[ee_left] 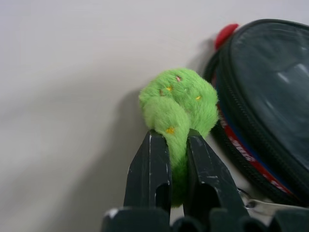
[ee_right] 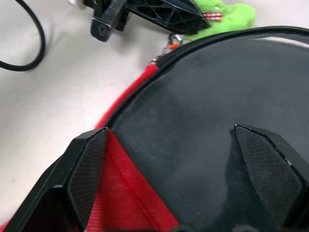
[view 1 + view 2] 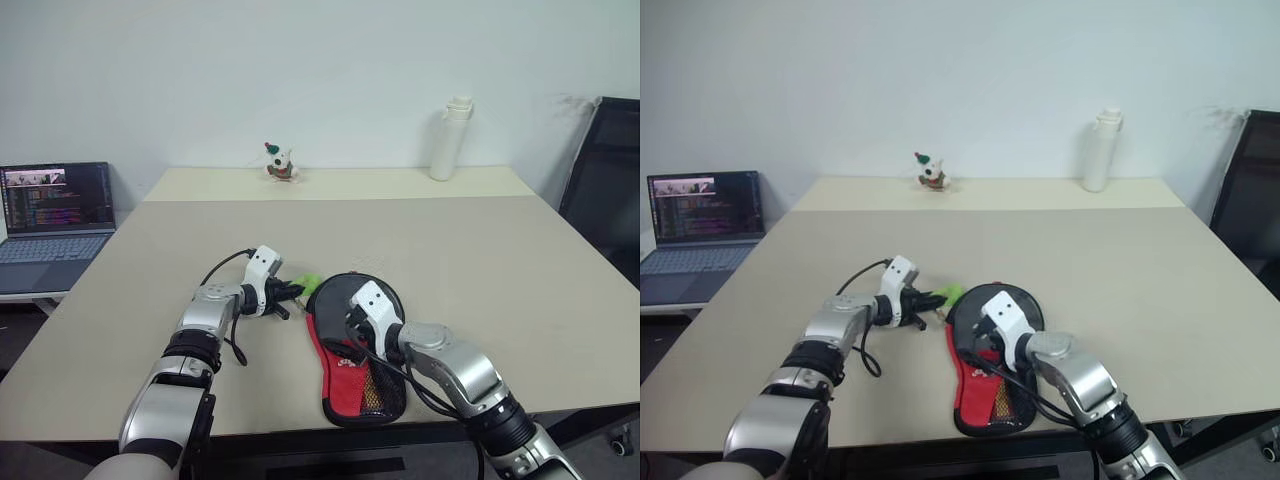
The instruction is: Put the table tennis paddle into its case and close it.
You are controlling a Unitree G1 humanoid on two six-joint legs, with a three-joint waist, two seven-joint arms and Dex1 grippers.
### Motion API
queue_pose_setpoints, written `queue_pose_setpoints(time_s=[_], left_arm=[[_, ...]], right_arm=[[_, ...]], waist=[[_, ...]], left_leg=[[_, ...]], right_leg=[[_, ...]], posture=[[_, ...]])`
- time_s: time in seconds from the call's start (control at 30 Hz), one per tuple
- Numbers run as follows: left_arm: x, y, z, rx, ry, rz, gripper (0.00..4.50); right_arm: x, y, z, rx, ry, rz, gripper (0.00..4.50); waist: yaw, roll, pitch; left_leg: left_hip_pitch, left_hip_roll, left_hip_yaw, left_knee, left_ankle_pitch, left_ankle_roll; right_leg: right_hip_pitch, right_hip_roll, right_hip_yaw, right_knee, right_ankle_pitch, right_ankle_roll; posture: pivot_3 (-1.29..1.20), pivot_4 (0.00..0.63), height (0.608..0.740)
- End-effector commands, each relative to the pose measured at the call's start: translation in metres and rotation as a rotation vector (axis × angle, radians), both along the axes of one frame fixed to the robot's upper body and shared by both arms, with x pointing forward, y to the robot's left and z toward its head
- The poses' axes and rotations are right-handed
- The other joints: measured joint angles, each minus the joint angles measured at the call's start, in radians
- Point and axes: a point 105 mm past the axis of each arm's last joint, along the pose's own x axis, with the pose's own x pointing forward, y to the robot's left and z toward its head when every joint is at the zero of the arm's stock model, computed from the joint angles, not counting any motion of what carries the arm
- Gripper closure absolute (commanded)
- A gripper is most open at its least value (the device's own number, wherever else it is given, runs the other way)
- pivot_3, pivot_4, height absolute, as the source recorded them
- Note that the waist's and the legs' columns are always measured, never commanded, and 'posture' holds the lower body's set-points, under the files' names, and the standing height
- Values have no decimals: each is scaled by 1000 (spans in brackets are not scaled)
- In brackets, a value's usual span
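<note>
- The laptop (image 3: 55,215) sits off the tabotop's left edge, screen lit, well apart from the work.
- The left hand (image 3: 288,292) lies about midway between the front and far edges, left of centre, its fingers pressed together on a green plush charm (image 1: 178,104). The charm looks tied to the case's zipper pull, though the link is too small to be sure.
- The case (image 3: 352,345) lies flat on the tabletop just right of that hand, close to the front edge. Its long axis runs from the front edge toward the far edge: the round black end points away from the robot, and the narrow red end with the mesh pocket points toward the front edge.
- The table tennis paddle cannot be made out separately. From the full, rounded black top I judge that it is probably already inside the case.
- The right hand (image 2: 183,159) hovers over the case's round part, fingers spread wide on either side of the black face, gripping nothing.
- Step in hand, as I read it: closing. The left hand has the zipper charm, and the right hand is placed to steady the case.
- The next move calls for the right hand to press down on the case so it cannot slide, while the left hand draws the charm along the zipper rim.
- A small figurine (image 3: 280,163) and a white bottle (image 3: 450,140) stand near the far edge, clear of the task.
</note>
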Motion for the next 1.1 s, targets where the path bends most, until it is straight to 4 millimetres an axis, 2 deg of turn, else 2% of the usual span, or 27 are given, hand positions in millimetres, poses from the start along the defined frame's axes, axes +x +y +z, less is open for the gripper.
queue_pose_setpoints(time_s=[0.03, 0.13, 0.23, 0.77, 0.9, 1.0, 1.1], left_arm=[[21, 21, 25, 73, -111, 148, 4489], [32, 22, 39, 101, -166, 205, 4489], [41, 15, 52, 119, -218, 235, 4490], [56, -62, 83, 319, -421, 134, 4491], [54, -86, 88, 378, -493, 72, 4491], [50, -115, 91, 408, -551, -7, 4491], [40, -150, 89, 526, -645, -145, 4491]], right_arm=[[-3, -6, -17, -25, 51, -28, 0], [-3, -6, -20, -33, 56, -31, 0], [-4, -6, -22, -36, 61, -36, 0], [-21, -4, -36, -46, 120, -38, 0], [-26, -3, -38, -44, 133, -42, 0], [-31, -2, -41, -46, 144, -44, 0], [-36, -1, -42, -43, 157, -50, 0]], waist=[[0, -1, 0], [-1, -1, -1], [-3, -1, -1], [-1, -1, -1], [-1, -1, -1], [1, -1, -1], [1, -2, -1]], left_leg=[[0, 0, 0, 0, 0, 0], [2, 0, -1, 0, 0, 0], [4, 0, 0, 0, 0, 0], [3, -1, 0, 0, 0, 0], [3, -2, 0, -1, 0, 0], [3, -2, 0, -1, 0, 0], [1, -2, 0, -1, 0, 0]], right_leg=[[1, 0, 0, 0, -1, 1], [3, 0, -1, 0, -2, 4], [4, 0, -1, 0, -2, 4], [4, 1, -1, -2, -2, 4], [4, 1, -2, -2, -2, 4], [4, 1, -2, -3, -2, 4], [5, 0, -3, -4, -2, 4]], posture=[[0, 150, 740], [0, 150, 740], [0, 150, 740], [0, 150, 740], [0, 150, 740], [0, 150, 740], [0, 150, 740]])
